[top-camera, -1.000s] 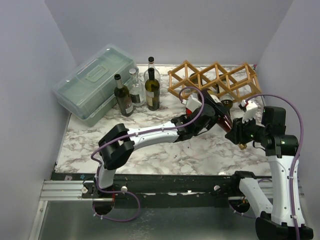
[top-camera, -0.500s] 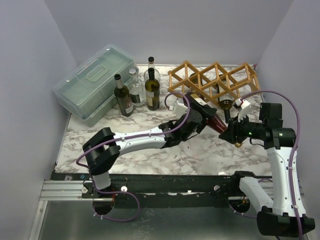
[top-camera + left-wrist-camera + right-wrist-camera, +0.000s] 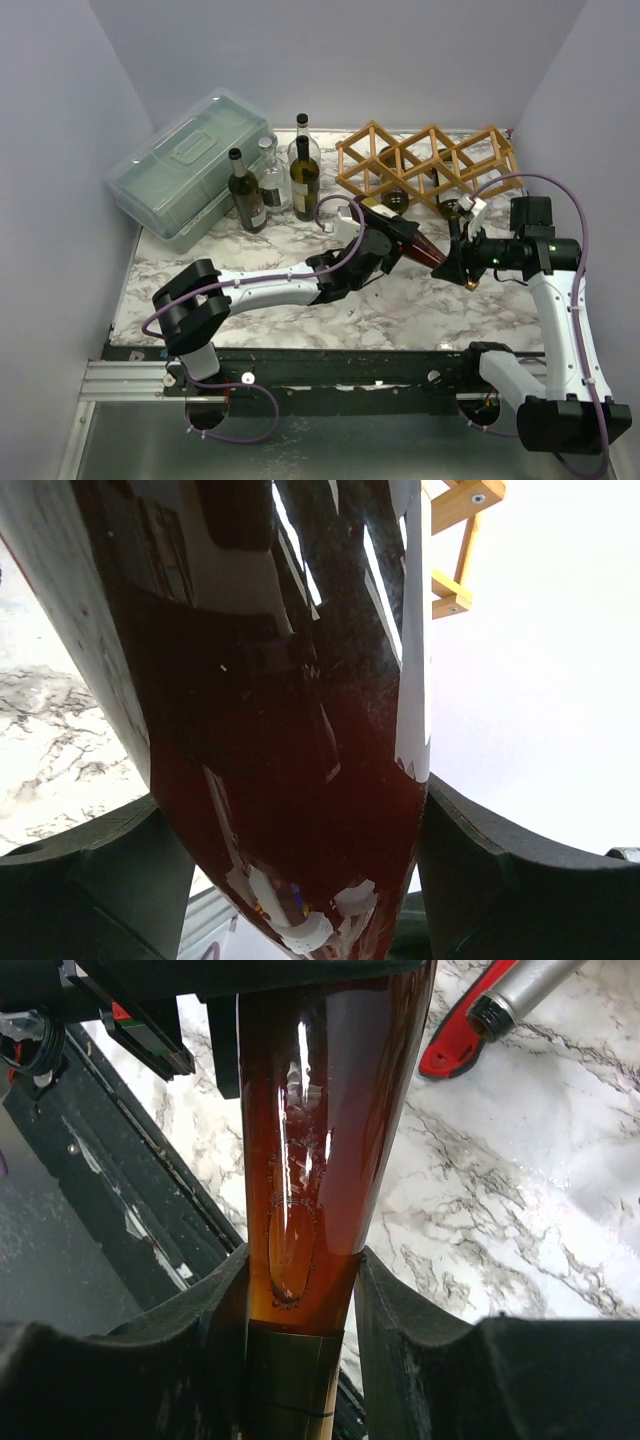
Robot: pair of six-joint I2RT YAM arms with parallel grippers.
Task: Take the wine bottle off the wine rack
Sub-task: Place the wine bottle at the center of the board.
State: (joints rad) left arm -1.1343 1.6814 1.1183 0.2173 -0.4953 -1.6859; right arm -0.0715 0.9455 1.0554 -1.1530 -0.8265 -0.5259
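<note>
L fingers [image 3: 90,880] grasp wine bottle [image 3: 415,245] body, R fingers [image 3: 420,1360] clenched on neck; bottle tilted, just nr wine rack [image 3: 430,160].

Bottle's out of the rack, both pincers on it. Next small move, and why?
Probably lower the wine bottle toward the bare table: it hangs tilted, out of the wine rack, left pincer on its body, right pincer on its neck.
</note>
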